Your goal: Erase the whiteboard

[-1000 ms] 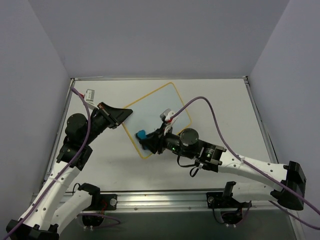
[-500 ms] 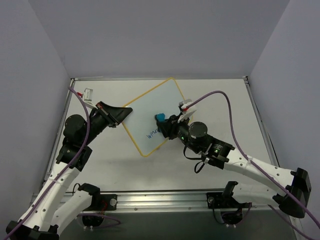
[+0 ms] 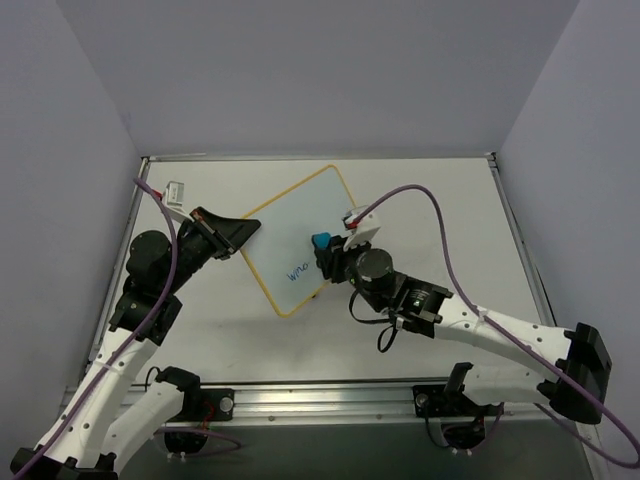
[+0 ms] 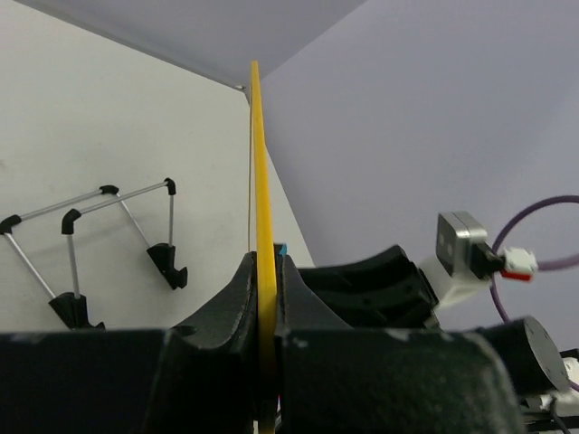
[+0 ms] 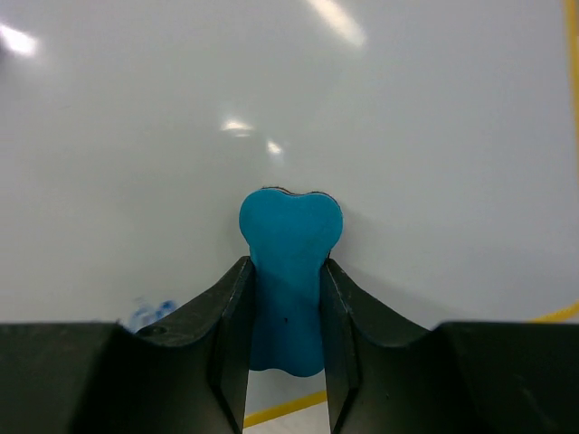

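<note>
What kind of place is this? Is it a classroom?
Probably not a classroom, more likely a robot lab test bench: the left arm and right arm are fixed at the edge of a white table, with blank walls boxing it in.

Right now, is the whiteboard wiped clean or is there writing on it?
Not clean: the whiteboard shows blue handwriting near its near corner, beside the blue eraser.

The left arm reaches up from its base and turns inward, the left pincer (image 3: 243,229) clamped on the edge of the whiteboard (image 3: 300,220). The right arm stretches leftward, the right pincer (image 3: 323,250) gripping a blue eraser (image 5: 289,226).
</note>
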### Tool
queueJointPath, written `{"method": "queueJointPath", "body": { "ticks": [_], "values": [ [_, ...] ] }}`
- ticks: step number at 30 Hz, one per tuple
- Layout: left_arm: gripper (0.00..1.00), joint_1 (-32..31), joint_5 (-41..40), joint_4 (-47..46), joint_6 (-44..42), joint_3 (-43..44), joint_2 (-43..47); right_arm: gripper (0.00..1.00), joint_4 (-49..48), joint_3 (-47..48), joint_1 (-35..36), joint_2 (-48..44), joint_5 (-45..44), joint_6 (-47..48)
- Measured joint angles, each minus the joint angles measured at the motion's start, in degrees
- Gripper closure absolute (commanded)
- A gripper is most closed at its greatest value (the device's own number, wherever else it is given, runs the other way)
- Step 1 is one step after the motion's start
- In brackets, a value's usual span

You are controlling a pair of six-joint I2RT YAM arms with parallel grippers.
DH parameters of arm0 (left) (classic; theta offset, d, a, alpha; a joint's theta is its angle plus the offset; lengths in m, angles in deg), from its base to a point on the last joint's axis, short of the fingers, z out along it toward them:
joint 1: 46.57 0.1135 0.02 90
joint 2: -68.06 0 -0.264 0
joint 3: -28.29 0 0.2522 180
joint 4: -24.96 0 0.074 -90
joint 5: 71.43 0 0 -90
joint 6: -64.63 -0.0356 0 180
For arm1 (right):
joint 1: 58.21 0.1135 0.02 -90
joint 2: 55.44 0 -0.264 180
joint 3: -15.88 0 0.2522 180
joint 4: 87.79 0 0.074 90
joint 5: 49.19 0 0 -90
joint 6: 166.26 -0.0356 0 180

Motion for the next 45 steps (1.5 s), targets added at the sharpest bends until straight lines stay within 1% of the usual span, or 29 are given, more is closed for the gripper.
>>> {"method": "queueJointPath", "body": {
  "ticks": [4,7,10,13,15,16,21,24,26,28,31,33,37,40,42,45],
  "values": [
    [0.98,0.15,-1.03,2.21,-1.18,0.00,0.00,1.00,-4.28,1.51,11.04,3.87,-3.37,-0.85],
    [0.98,0.15,-1.01,2.49,-1.86,0.00,0.00,1.00,-6.71,3.37,16.24,6.05,-5.11,-1.27],
    [0.98,0.15,-0.92,2.36,-1.88,0.00,0.02,1.00,-7.85,4.66,17.75,7.39,-6.34,-1.29],
    [0.98,0.17,-1.64,2.25,-2.10,0.00,0.07,1.00,-7.76,5.09,16.90,8.00,-6.58,-1.33],
    [0.98,0.26,-2.60,2.25,-2.25,0.00,0.07,1.00,-7.89,5.07,14.67,8.11,-4.44,-1.97],
    [0.98,0.31,-3.21,2.23,-2.25,0.00,0.07,1.00,-8.46,4.79,12.26,8.09,-2.60,-2.56],
    [0.98,0.31,-4.13,2.75,-2.23,0.00,0.07,1.00,-10.67,-0.72,-3.17,6.71,3.17,-4.35],
    [0.98,0.31,-4.07,3.58,-2.23,0.00,0.07,1.00,-9.97,-3.98,-10.34,6.58,5.55,-4.39],
    [0.98,0.31,-3.91,3.89,-2.21,0.00,0.07,1.00,-8.44,-4.48,-12.72,6.58,6.80,-4.26],
    [0.98,0.31,-3.89,4.02,-2.19,0.00,0.09,1.00,-8.15,-4.39,-12.87,6.58,8.15,-3.85],
    [0.98,0.31,-3.98,4.15,-2.27,0.00,0.24,1.00,-7.26,-3.10,-10.51,6.91,7.98,-3.63],
    [0.98,0.31,-4.66,4.39,-2.51,0.00,0.24,1.00,-7.54,-0.98,-5.11,7.67,6.91,-3.65],
    [0.98,0.48,-5.42,5.01,-3.26,-0.50,0.26,1.00,-10.93,3.87,8.74,10.23,4.59,-3.65],
    [0.98,0.48,-4.02,4.83,-2.97,-1.03,0.28,1.00,-12.96,7.65,15.85,12.48,3.87,-3.19],
    [0.98,0.48,-2.69,4.68,-2.58,-1.05,0.52,1.00,-13.77,9.60,17.97,13.60,3.30,-2.64],
    [0.98,0.55,-2.54,3.37,-2.43,-1.05,0.96,1.00,-13.25,11.50,18.60,14.43,1.44,-1.42]
  ]
}}
